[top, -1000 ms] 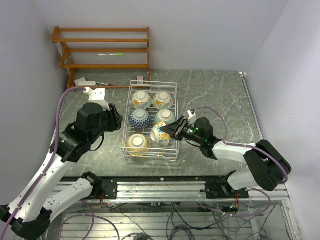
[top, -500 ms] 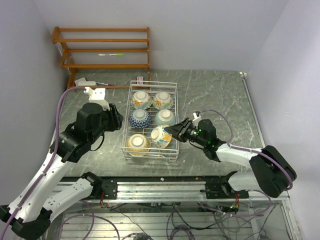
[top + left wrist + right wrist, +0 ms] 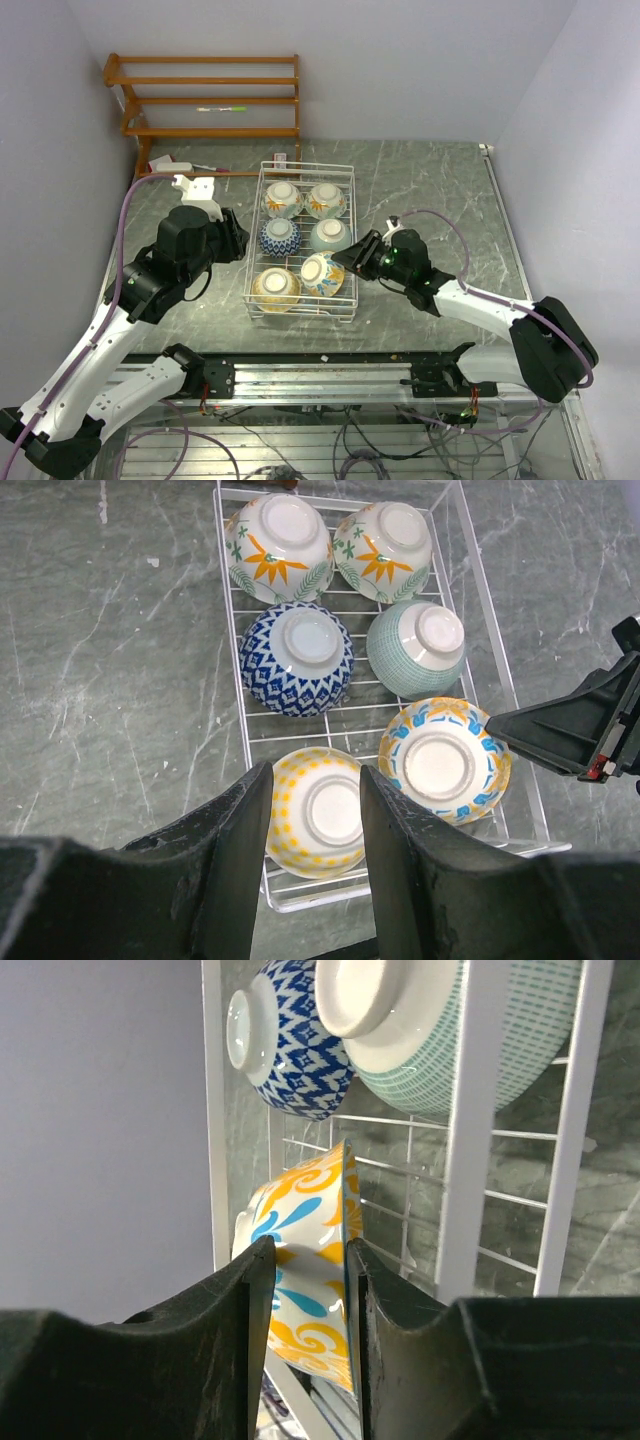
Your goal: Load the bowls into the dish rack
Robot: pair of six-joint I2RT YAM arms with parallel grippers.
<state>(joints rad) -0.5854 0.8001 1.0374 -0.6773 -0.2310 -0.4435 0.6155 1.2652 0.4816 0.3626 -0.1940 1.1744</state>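
Observation:
The white wire dish rack [image 3: 305, 165] holds several bowls, all upside down. A blue-and-yellow patterned bowl [image 3: 323, 273] lies tilted in its near right cell, beside a yellow-dotted bowl [image 3: 318, 808]. My right gripper [image 3: 343, 262] is at that bowl's right rim. In the right wrist view the right gripper [image 3: 310, 1250] stands open by a small gap, with the patterned bowl [image 3: 305, 1260] showing between its fingers and its rim along one finger. My left gripper [image 3: 316, 775] hovers open and empty above the rack's near left side, over the dotted bowl.
A blue diamond bowl [image 3: 297, 658], a pale green bowl [image 3: 418, 648] and two orange-flower bowls [image 3: 280, 545] fill the other cells. A wooden shelf [image 3: 205, 100] stands at the back left, with small items [image 3: 175, 163] on the table before it. Walls close in on both sides.
The patterned bowl, held tilted by my right gripper a second ago, has come down and now lies less tilted in the rack. The left arm has barely moved.

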